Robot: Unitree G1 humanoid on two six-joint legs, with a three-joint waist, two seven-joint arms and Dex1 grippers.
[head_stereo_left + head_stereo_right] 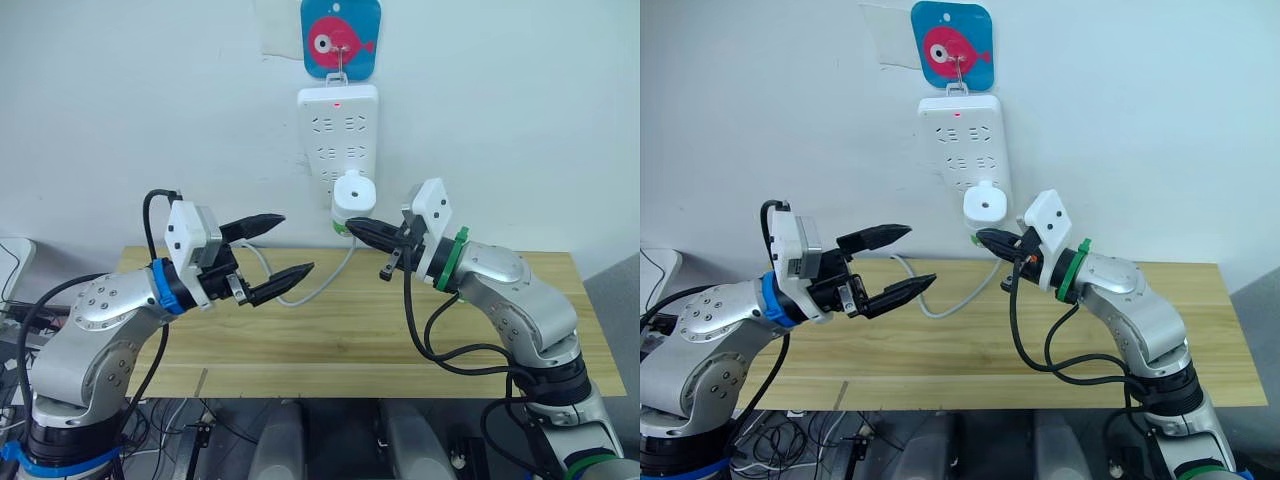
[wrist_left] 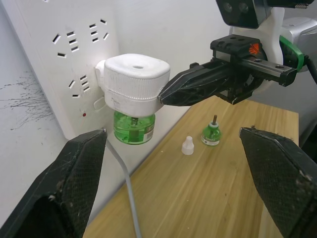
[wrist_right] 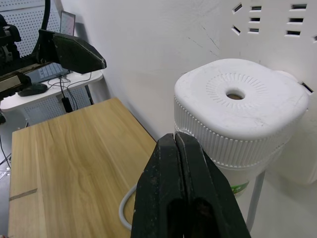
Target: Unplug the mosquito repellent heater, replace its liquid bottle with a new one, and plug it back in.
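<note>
The white mosquito repellent heater [image 1: 354, 193] is plugged into the bottom of the white power strip [image 1: 337, 125] on the wall, with a green liquid bottle [image 2: 132, 127] screwed in under it. My right gripper [image 1: 352, 226] is shut and empty, its tips touching the heater's lower side. My left gripper [image 1: 292, 247] hangs open above the table, to the left of the heater and apart from it. A second small green bottle [image 2: 211, 134] stands on the table with a white cap [image 2: 187, 146] beside it.
The wooden table [image 1: 350, 340] runs below both arms. The strip's grey cable [image 1: 325, 285] droops onto the table behind my left gripper. A blue hook plate with a pink fish [image 1: 340, 38] holds the strip.
</note>
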